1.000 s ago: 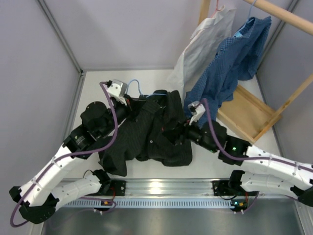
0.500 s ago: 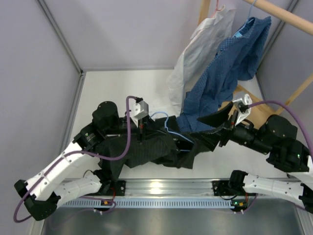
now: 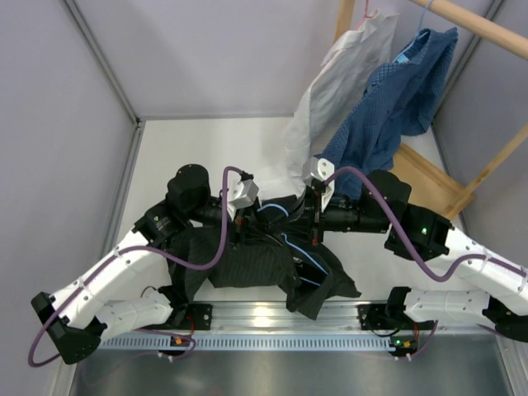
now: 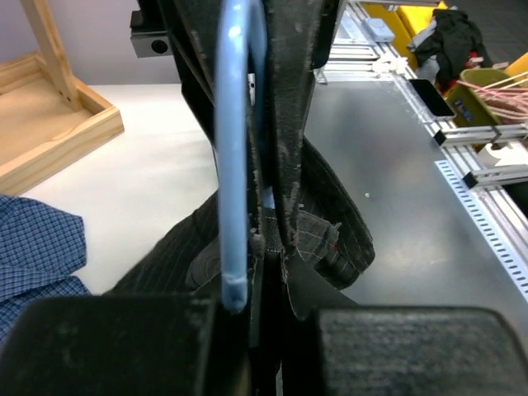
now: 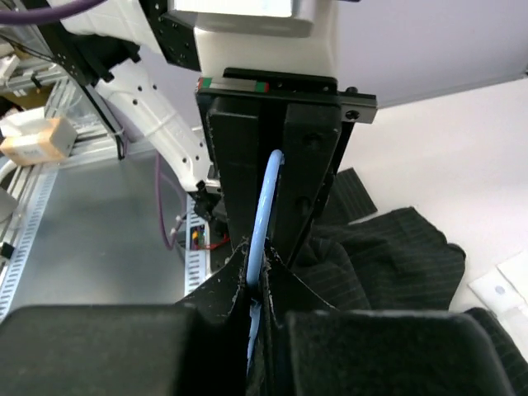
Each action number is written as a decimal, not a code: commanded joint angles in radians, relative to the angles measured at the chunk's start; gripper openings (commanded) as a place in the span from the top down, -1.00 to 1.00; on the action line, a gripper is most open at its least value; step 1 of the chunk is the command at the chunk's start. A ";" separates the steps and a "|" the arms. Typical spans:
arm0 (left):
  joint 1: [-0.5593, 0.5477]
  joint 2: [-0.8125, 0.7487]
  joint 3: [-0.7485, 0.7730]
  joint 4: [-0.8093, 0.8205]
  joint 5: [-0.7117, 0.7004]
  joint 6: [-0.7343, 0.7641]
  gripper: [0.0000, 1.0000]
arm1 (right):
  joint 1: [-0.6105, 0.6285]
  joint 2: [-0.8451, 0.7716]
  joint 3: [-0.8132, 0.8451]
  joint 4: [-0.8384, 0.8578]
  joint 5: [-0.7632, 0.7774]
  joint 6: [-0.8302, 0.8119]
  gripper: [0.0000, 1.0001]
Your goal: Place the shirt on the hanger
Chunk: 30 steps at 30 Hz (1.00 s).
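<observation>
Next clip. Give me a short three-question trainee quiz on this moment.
1. True or false: the left gripper and the right gripper each clamp the hanger.
2. What hangs from the wooden rack? A) a blue shirt and a white shirt B) two black shirts C) nothing
3. Name the colour of the shirt lying between the two arms.
Key: 1 true; 2 A; 3 black.
</observation>
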 commanded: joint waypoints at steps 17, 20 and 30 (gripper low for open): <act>-0.010 -0.396 -0.133 -0.033 -1.388 -0.277 -0.96 | 0.003 -0.265 0.037 -0.016 0.398 -0.047 1.00; -0.010 -0.427 -0.265 0.038 -1.397 -0.314 -0.96 | 0.004 -0.261 0.095 -0.097 0.395 -0.056 1.00; -0.008 -0.251 -0.372 0.329 -1.307 -0.354 0.89 | 0.004 -0.250 0.188 -0.192 0.374 -0.035 1.00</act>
